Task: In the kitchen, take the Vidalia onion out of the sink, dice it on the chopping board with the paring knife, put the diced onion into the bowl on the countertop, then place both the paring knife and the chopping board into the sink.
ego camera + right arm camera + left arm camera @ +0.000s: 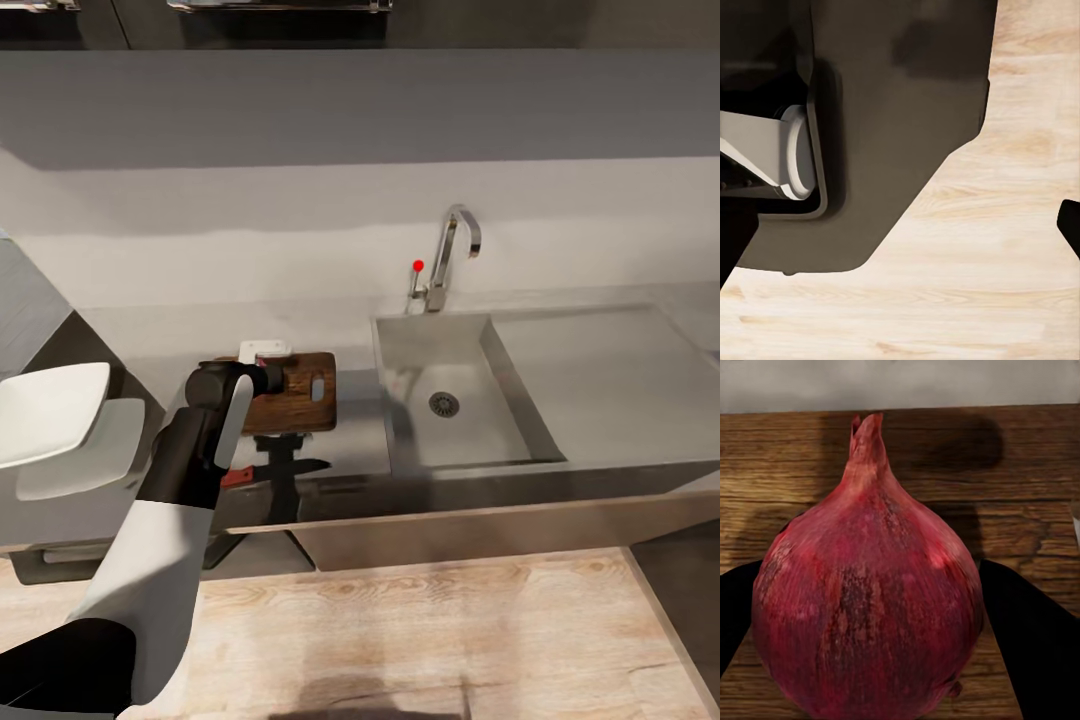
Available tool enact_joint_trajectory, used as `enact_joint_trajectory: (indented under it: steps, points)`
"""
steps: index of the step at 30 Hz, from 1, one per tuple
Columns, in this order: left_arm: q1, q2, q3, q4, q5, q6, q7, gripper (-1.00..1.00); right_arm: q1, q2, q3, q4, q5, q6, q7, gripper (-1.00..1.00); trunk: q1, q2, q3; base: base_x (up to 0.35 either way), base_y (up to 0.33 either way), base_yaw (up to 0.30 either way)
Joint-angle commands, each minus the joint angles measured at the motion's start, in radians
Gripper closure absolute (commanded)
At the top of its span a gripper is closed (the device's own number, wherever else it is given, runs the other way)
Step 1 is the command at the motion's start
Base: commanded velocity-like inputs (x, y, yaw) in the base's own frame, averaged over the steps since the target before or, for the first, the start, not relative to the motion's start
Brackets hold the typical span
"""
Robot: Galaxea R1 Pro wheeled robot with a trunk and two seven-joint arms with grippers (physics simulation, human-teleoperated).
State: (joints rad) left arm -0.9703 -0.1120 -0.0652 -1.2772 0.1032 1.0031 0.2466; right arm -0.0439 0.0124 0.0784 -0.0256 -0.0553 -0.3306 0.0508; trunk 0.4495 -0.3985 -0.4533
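Note:
The Vidalia onion [870,592], a whole bulb with dark red papery skin, sits between the two black fingers [1035,645] of my left gripper [268,378], which is shut on it. It hangs just over the dark brown chopping board [300,392], which lies on the countertop [350,440] left of the sink [455,400]. The paring knife [290,468] lies in front of the board, its red handle partly hidden by my left arm. The white square bowl [50,412] is at the far left. In the right wrist view my right gripper [900,240] is open over the floor.
A chrome tap [455,250] with a red dot stands behind the basin, and a flat drainboard [610,370] lies to its right. Light wooden floor [420,640] runs along the cabinets. The robot's dark base [900,112] shows in the right wrist view.

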Motion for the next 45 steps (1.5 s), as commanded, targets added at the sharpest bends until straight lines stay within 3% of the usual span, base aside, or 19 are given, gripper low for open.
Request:
enact_joint_trajectory:
  steps: [1,35,36,45]
  points:
    - [-0.001,0.000,-0.001,0.000,0.010,0.003,0.010,1.00,-0.001,0.000,0.007,0.001,-0.006,-0.004,0.001,-1.00,0.001,-0.002,-0.001,0.034,0.000,0.000]
    - [-0.001,0.005,-0.001,0.013,0.009,0.000,0.010,1.00,-0.001,0.000,0.007,0.001,-0.006,-0.004,0.001,-1.00,0.001,-0.002,-0.001,0.002,0.000,0.000]
    - [-0.001,0.005,-0.001,0.014,0.009,0.000,0.010,-1.00,-0.001,0.000,0.007,0.001,-0.006,-0.004,0.001,-1.00,0.001,-0.002,-0.001,0.000,0.000,0.000]
    - [-0.001,0.005,-0.001,0.014,0.009,0.000,0.010,-1.00,-0.001,0.000,0.007,0.001,-0.006,-0.004,0.001,-1.00,0.001,-0.002,-0.001,0.000,0.000,0.000]
